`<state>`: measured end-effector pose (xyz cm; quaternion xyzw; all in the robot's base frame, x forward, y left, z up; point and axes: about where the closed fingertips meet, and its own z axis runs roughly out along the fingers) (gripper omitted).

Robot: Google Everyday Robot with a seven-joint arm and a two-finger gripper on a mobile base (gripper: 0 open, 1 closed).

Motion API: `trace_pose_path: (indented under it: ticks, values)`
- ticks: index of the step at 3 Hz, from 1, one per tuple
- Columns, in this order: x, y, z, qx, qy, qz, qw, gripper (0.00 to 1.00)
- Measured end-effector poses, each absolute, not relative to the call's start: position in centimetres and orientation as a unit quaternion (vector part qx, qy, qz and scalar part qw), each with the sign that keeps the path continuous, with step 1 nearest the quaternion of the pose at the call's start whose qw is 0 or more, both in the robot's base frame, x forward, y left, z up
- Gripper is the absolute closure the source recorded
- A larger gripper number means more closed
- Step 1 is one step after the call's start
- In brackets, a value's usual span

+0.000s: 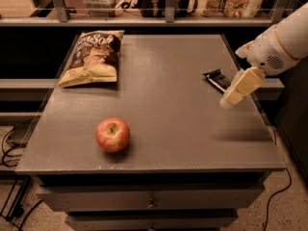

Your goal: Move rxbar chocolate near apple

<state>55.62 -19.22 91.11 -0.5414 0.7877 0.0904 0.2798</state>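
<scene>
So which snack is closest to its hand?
The black rxbar chocolate, just beside the gripper at the table's right edge; apple and chip bag lie far left.

One each: apple (112,134); rxbar (215,78); bag (94,57); gripper (230,99) by rxbar.

A brown-and-yellow chip bag (92,57) lies at the far-left corner of the grey table (173,129), with drawers (151,201) beneath, a cluttered shelf (163,19) behind, and the gripper (231,99) above its right side.
</scene>
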Motion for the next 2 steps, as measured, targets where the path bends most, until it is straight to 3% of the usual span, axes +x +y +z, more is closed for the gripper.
trace_pose_path:
  ticks: [2]
  values:
    - [61.3,-19.1,86.1,-0.514,0.795,0.143,0.289,0.00]
